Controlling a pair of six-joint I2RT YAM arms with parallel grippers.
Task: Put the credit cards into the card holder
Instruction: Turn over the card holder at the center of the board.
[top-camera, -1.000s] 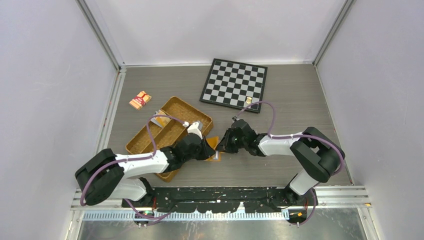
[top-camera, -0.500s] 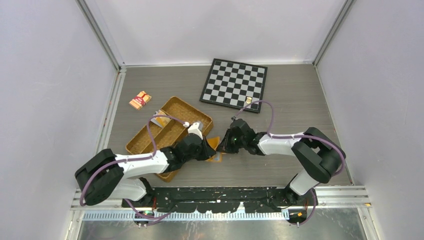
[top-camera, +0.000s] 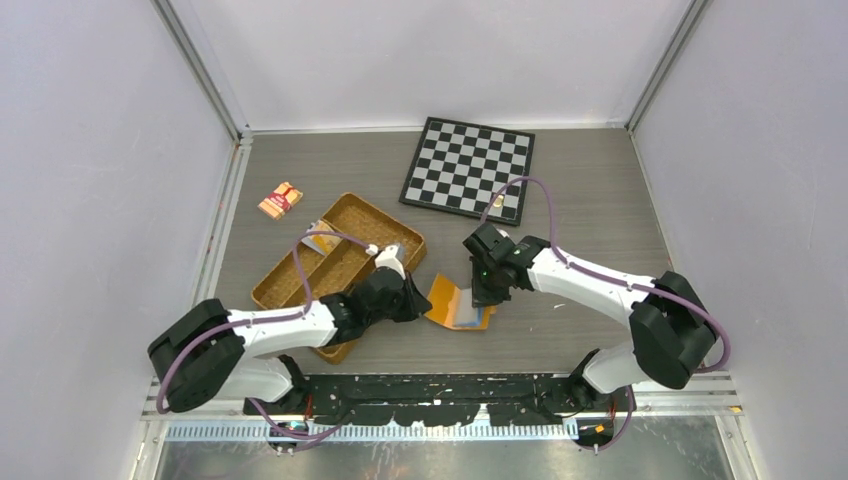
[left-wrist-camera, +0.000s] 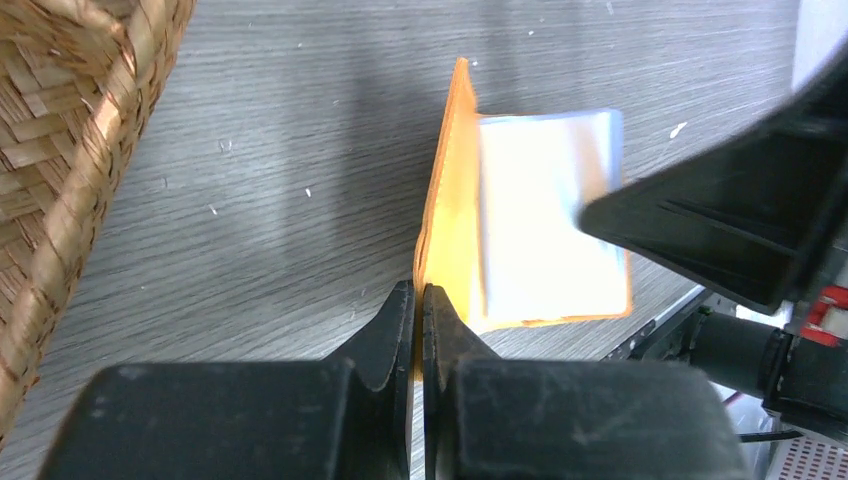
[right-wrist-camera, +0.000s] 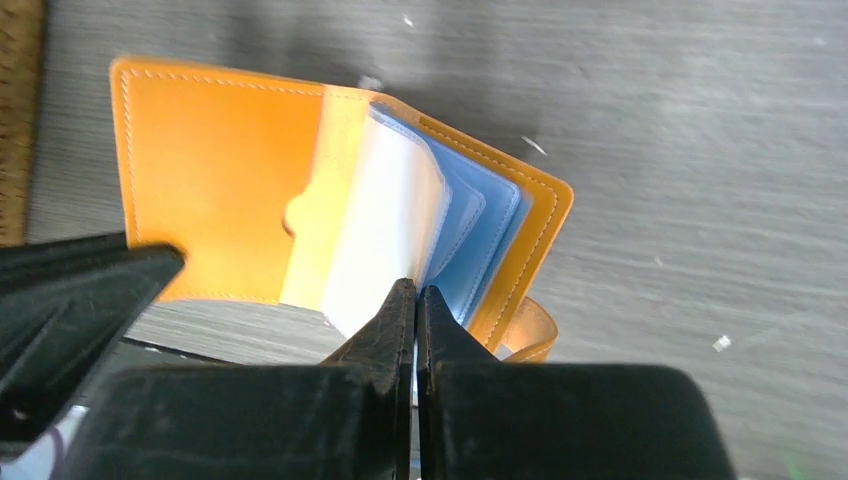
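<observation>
The orange card holder (top-camera: 447, 300) lies open on the table (top-camera: 590, 200) near the middle of its near edge, beside the woven tray (top-camera: 362, 210). The left tool (left-wrist-camera: 421, 300) pinches its orange cover. The right tool (right-wrist-camera: 416, 295) is closed at the clear sleeves (right-wrist-camera: 385, 230), which hold a light blue card (right-wrist-camera: 487, 245); whether it grips one is unclear.

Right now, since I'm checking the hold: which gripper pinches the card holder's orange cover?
The left gripper, shut on the card holder at its orange edge; the right gripper pinches its clear inner sleeves instead.
</observation>
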